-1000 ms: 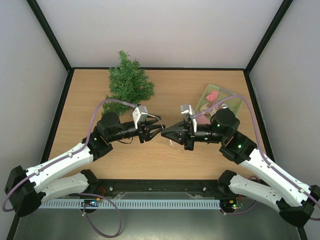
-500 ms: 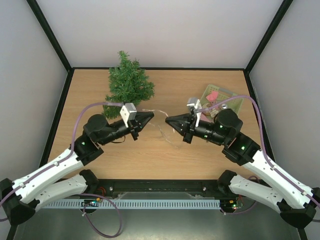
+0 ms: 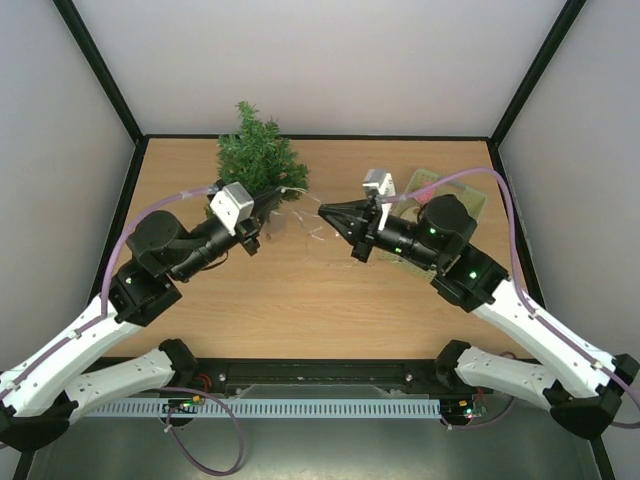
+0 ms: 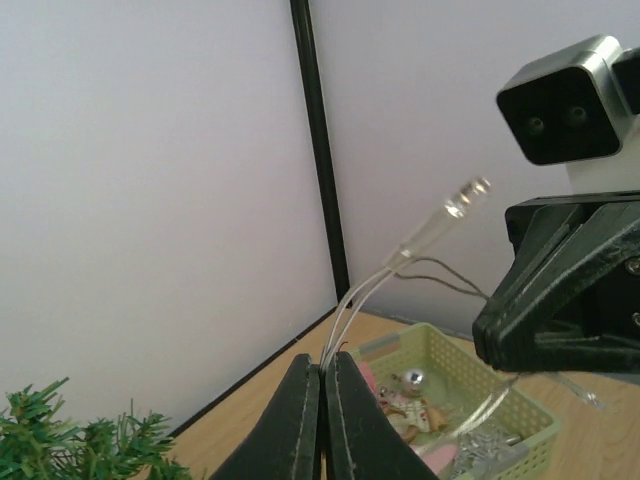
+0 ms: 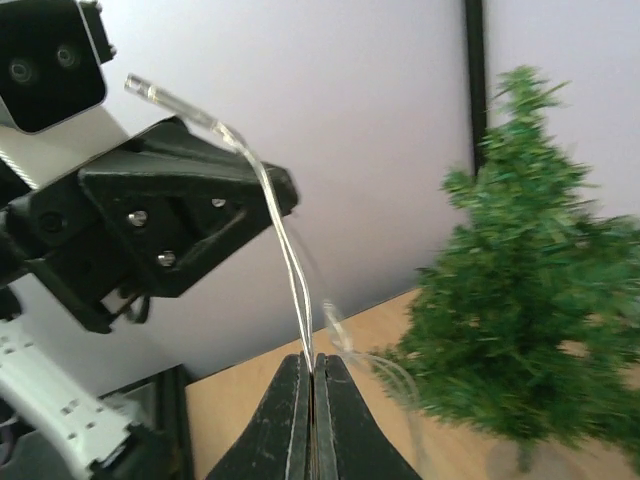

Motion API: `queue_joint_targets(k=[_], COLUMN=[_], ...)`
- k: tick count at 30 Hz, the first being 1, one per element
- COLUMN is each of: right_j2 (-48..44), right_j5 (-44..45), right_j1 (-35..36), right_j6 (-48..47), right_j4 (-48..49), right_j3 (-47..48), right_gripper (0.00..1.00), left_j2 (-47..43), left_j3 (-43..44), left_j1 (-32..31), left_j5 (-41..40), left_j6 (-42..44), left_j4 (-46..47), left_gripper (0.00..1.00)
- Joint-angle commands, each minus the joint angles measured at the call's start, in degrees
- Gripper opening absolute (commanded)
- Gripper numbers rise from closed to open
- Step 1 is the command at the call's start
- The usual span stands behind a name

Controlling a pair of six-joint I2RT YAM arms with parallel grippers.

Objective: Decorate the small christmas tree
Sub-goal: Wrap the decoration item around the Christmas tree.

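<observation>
A pale green perforated basket (image 4: 470, 378) sits on a light wooden table (image 3: 300, 320), right of centre in the overhead frame and at lower right in the left wrist view. Inside it lie a small silver bauble (image 4: 413, 378) and other trinkets too jumbled to tell apart. Plain pale walls (image 3: 320, 60) close in the table at the top, left and right of the overhead frame. Black frame posts (image 3: 100, 72) mark the corners. Along the bottom edge of that frame, a white slotted cable duct (image 3: 300, 408) runs just below a black rail (image 3: 330, 375).
</observation>
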Motion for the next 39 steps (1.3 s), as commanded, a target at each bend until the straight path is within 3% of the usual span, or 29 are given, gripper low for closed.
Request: queue_joint_targets(k=[1,8,11,16,22,24,26,28,31,39], right_j2=[4.4,5.7,3.8,0.5,-0.9,-0.9,-1.2,-1.2,-0.6,1.3], right_j5=[-12.0,-24.9,-21.0,-5.0,4.2,2.1,-6.9,-16.1,-20.7,-13.5], right_j1=[0.0,0.0,0.0,-0.1,0.0,-0.1,-0.1,0.0,0.0,0.0], right_j6=[4.3,30.0,24.0,11.0,6.9,9.8,17.0,30.0,47.5,55.3], right_j4=[3.6,25.0,15.1,-1.9,-5.7,-4.9,2.1,16.6,39.3,45.1], right_j3=[3.4,-1.8,-1.9,-0.9,1.2,2.8,2.4,-0.5,-5.8,-8.4], right_gripper=[0.02,0.02,0.02,0.02,0.02,0.02,0.02,0.02,0.02,0.02], left_j2=[-0.6,0.5,0.9,0.0,-0.4,0.1,0.0,-0.4,-0.9,-2.0], left_j3=[-0.2,-3.0,-3.6,-3.6,-2.1,-1.4,-2.0,-3.6,-6.0,-13.6], left_j1=[0.2,0.2,0.3,0.2,0.2,0.2,0.3,0.2,0.2,0.2], left_j5=[0.2,-0.2,-3.2,-7.7,-3.8,-4.4,-5.0,-4.5,-2.7,5.9], left_j6=[8.1,11.4,12.0,13.7,16.5,16.5,16.4,16.1,13.9,1.1], left_j4=[2.6,7.5,8.5,9.3,8.1,6.3,5.3,5.5,7.0,13.3], left_gripper=[0.02,0.02,0.02,0.02,0.02,0.02,0.02,0.02,0.02,0.02])
